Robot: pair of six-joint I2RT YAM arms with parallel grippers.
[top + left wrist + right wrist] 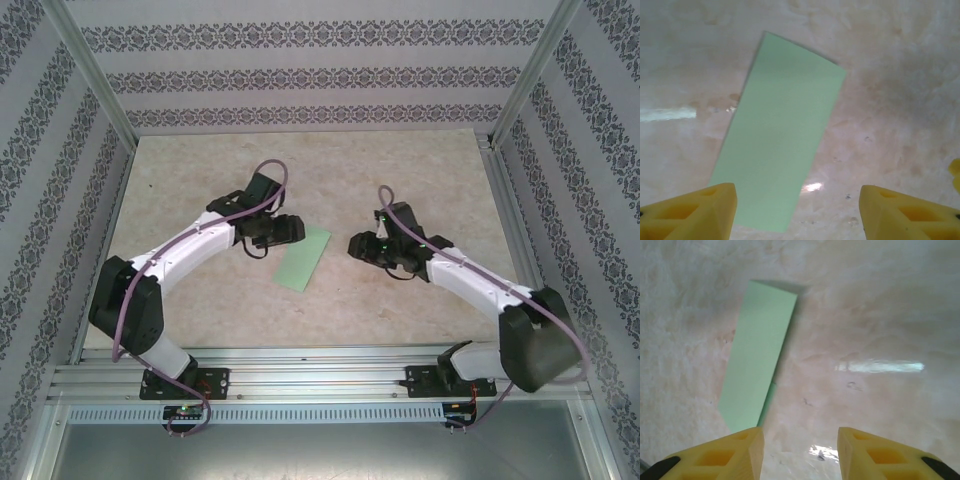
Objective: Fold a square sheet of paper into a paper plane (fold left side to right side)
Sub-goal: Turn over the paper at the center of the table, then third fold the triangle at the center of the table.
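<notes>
Mid-frame, light green folded paper sheet (304, 258) lies flat; I judge crease set: left tool (797, 212) wide, right tool (800, 452) half-open, both empty.

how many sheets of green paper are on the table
1. A light green paper sheet, folded into a narrow rectangle, lies flat on the table between the left claw and right claw. Another could be hidden beneath them.

Bright; wrist cams soft, glare on table (880, 366)
</notes>
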